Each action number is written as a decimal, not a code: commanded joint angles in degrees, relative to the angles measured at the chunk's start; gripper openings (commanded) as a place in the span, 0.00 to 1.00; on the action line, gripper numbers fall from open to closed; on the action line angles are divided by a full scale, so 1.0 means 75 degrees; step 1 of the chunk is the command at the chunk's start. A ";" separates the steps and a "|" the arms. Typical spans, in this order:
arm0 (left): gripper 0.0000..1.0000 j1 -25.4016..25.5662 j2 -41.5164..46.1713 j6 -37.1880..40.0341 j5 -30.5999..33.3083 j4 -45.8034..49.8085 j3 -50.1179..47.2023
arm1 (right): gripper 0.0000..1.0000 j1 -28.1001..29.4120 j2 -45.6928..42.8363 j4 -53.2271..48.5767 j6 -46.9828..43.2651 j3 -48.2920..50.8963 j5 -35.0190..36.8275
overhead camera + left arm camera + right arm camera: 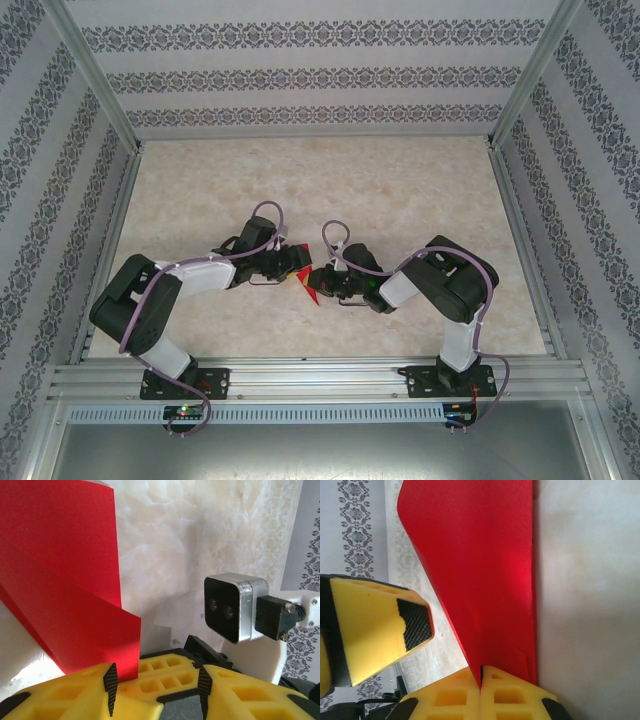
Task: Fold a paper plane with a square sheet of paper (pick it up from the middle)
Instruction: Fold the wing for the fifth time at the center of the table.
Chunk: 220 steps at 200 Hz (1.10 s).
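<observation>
A partly folded square sheet of paper (485, 570), bright red, rises from the right gripper (481, 672), whose jaws are pressed together on its edge. Just beside the right gripper, the left gripper (156, 682) stands half parted, with the sheet's corner loose between its jaws. If it closes off-line, the thin paper may crumple or tear against the right gripper's hold.

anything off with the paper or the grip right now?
Nothing stands out. The red paper is folded but shows no tear or crumpling, and it is pinched in the shut right gripper. The left gripper stands open beside the paper, clamping nothing.
</observation>
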<state>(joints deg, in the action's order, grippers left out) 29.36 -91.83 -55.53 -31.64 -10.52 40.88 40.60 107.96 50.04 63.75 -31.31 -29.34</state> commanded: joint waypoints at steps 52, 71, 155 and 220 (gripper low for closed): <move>0.49 0.0093 -0.0785 0.0331 0.0030 -0.0296 0.0390 | 0.00 -0.0088 0.0175 -0.0184 0.0137 0.0120 0.0022; 0.48 0.0098 -0.0931 0.0347 0.0211 0.0171 0.0464 | 0.00 -0.0083 0.0064 -0.0343 0.0062 0.0121 0.0051; 0.45 0.0093 -0.1278 0.0542 0.0378 0.1319 0.0653 | 0.15 -0.0082 -0.1313 -0.2687 -0.0584 0.0048 0.0280; 0.45 0.0094 -0.1332 0.0572 0.0375 0.1384 0.0756 | 0.13 0.0057 -0.1317 -0.3660 -0.0874 -0.0170 0.0465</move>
<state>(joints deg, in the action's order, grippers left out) 29.93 -99.94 -52.71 -31.29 -5.06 46.37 40.29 98.06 28.93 59.59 -31.22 -28.10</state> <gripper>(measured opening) 0.451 0.137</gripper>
